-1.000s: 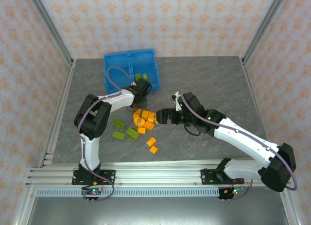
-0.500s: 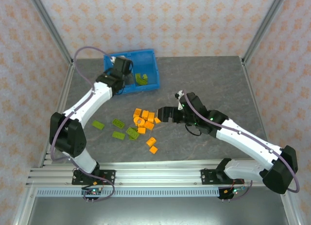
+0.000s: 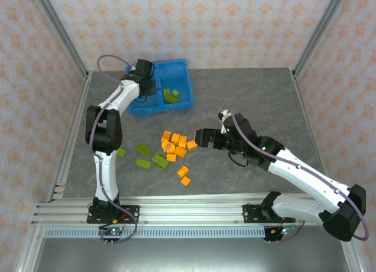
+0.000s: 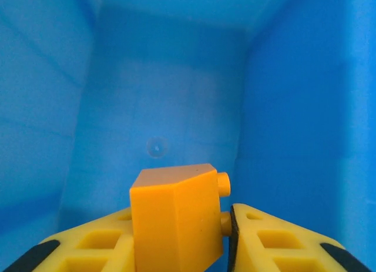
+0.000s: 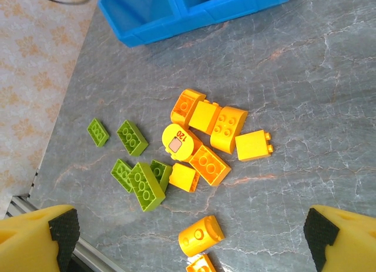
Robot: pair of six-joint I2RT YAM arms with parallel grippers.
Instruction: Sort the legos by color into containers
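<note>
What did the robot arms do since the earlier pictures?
The left gripper left the pile and swung away to the left, over the blue bin. It is above the left compartment, with an orange brick between its fingers. The right gripper only drew back a little and is open beside the pile. The loose bricks and bin seem unmoved.

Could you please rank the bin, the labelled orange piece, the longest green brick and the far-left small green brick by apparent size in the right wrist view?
1. The bin, even cropped by the frame.
2. The longest green brick and the labelled orange piece: too alike to rank.
3. The small green brick.
</note>
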